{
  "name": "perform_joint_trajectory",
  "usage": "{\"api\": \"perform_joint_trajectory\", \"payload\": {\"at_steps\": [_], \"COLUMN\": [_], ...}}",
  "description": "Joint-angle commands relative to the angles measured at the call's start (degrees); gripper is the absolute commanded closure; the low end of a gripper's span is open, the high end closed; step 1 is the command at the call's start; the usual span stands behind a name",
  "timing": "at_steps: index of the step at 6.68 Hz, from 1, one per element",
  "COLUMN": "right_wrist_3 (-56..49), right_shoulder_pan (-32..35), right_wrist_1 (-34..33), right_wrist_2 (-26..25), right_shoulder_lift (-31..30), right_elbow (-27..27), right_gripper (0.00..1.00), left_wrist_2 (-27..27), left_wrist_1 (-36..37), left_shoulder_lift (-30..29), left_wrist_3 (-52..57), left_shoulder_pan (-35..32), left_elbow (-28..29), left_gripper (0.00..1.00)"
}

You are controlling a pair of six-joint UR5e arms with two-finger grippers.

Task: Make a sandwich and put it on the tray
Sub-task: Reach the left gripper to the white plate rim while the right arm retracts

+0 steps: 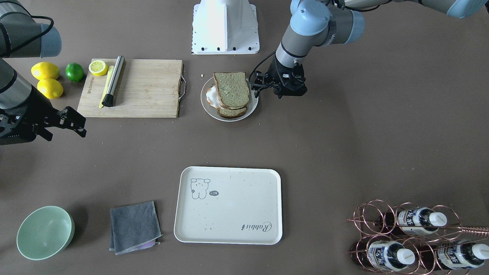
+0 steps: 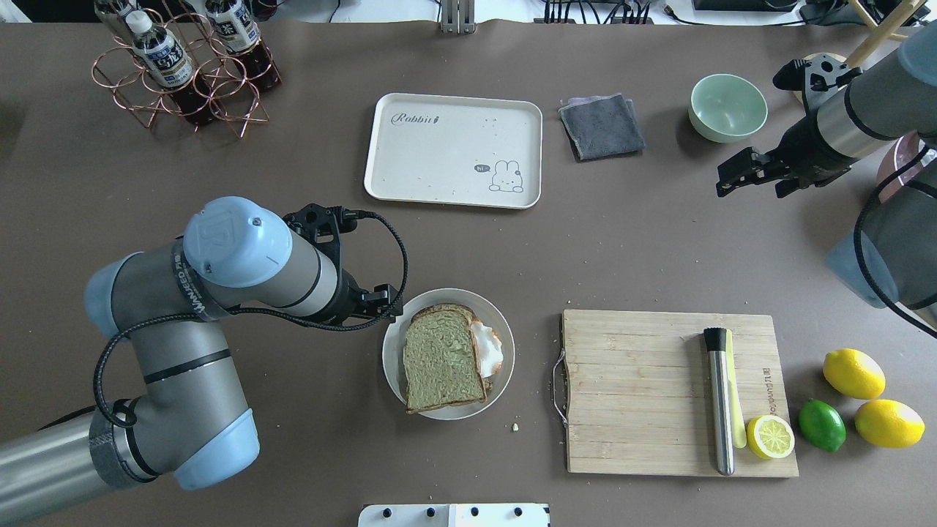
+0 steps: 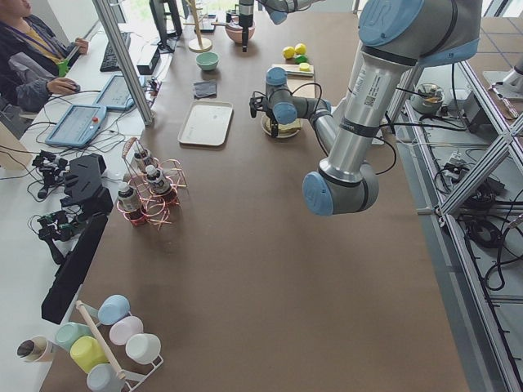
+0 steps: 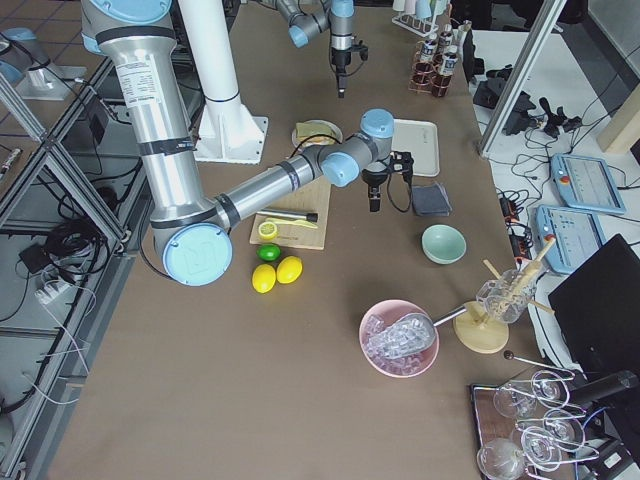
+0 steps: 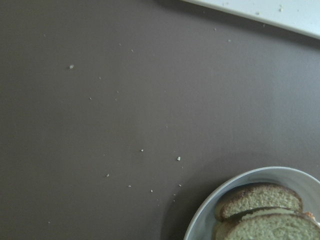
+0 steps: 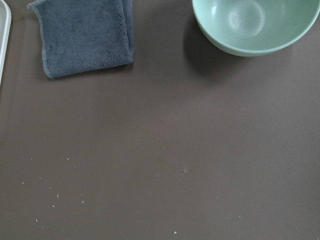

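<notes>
Beside the left rim of the round white plate, the left claw is hovering; it is open. The greenish-tan bread-and-fried-egg sandwich is sitting on that plate. Bare brown desk is stretching between it and the cream rounded-rectangle tray farther off. The right claw is hanging spread, empty, over open desk.

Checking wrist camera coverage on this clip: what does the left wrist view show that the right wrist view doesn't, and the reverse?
Only the left wrist view: the rim of the white plate at its lower right, with bread slices on it.
Only the right wrist view: the grey cloth at upper left and the pale green bowl at upper right.
Both: the brown table dotted with crumbs, and a sliver of the tray, top right in the left wrist view, at the left edge in the right wrist view.
</notes>
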Motion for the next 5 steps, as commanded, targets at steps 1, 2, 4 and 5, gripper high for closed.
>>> {"api": "perform_joint_trajectory", "payload": {"at_steps": [1, 2, 4, 5], "right_wrist_3": [-0.10, -0.01, -0.01, -0.01], "right_shoulder_pan": [0.16, 0.07, 0.07, 0.07], "right_wrist_1": [-0.02, 0.06, 0.06, 0.06], "right_wrist_2": [0.00, -0.08, -0.08, -0.08], "right_shoulder_lift": [-0.13, -0.40, -0.66, -0.66], "right_elbow": [-0.20, -0.20, -0.02, -0.20], "right_gripper": [0.00, 0.00, 0.00, 0.00], "left_wrist_2": [2.75, 2.84, 2.84, 2.84], "left_wrist_1": [-0.08, -0.43, -2.27, -2.36], "left_shoulder_lift": [-0.43, 0.18, 0.27, 0.10], "left_wrist_3": [-0.09, 0.00, -0.17, -0.17], "left_shoulder_pan": [2.93, 2.93, 3.19, 3.28], "left_elbow": [0.45, 0.63, 1.59, 1.94], "left_gripper": [0.36, 0.49, 0.59, 0.59]}}
